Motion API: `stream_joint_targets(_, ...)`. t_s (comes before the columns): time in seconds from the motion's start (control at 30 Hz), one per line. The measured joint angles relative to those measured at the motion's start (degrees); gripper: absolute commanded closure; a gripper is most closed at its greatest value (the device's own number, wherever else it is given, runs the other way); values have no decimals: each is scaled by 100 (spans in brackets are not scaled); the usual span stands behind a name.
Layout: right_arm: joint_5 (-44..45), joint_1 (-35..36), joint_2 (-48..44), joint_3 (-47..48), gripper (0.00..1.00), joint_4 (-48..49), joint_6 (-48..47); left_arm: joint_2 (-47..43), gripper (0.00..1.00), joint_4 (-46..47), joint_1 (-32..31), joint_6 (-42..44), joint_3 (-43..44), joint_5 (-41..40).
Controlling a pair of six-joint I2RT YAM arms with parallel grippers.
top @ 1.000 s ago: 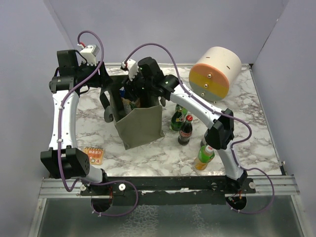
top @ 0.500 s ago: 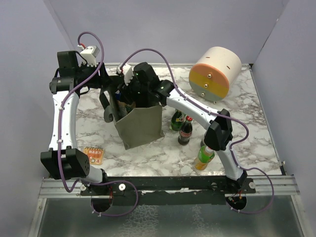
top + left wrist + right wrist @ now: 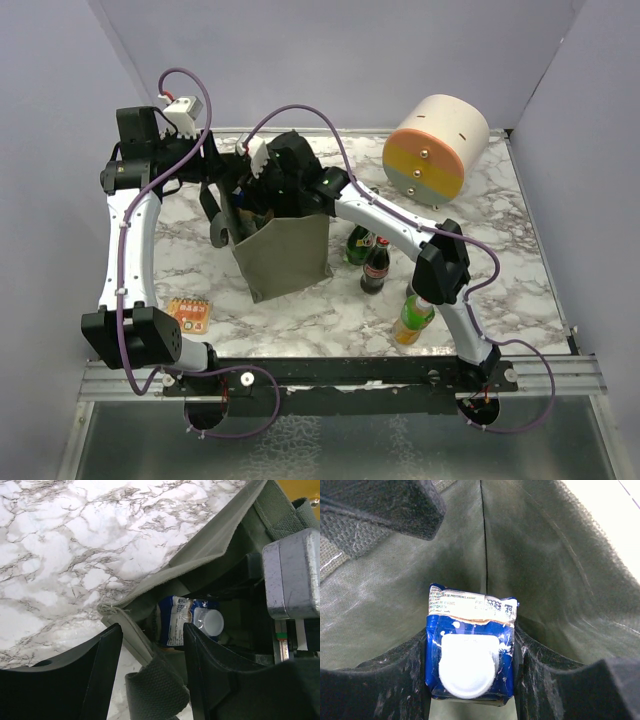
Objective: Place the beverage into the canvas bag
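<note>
1. From above, the canvas bag (image 3: 290,255) is standing upright mid-counter (image 3: 500,220). The right claw (image 3: 262,198) is reaching into its mouth from 3 o'clock, and the left claw (image 3: 217,183) is sitting at the rim on the 9 o'clock side. Spare bottles (image 3: 375,262) are waiting at the bag's 3 o'clock.
2. At the left wrist, the jaws are standing apart astride the bag's rim and a handle strap (image 3: 155,692). Whether they are pinching the fabric I cannot tell. The beverage carton (image 3: 175,622) is showing inside the bag at 12 o'clock.
3. At the right wrist, the claw is clamping the carton by its sides, with the white cap (image 3: 469,665) facing the camera. Its long axis is pointing along the claw's reach more sideways toward the bag's far wall, and the right claw looks set to open and let it go.
</note>
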Motion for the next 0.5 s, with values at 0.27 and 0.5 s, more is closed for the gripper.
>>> stream_joint_targets(0.27,-72,0,0,0,45,-2,-28,-68,45,0,0,0,-2,0)
stream_joint_targets(0.5,-74,0,0,-13,41,-15,-48,-87,45,0,0,2,-2,0)
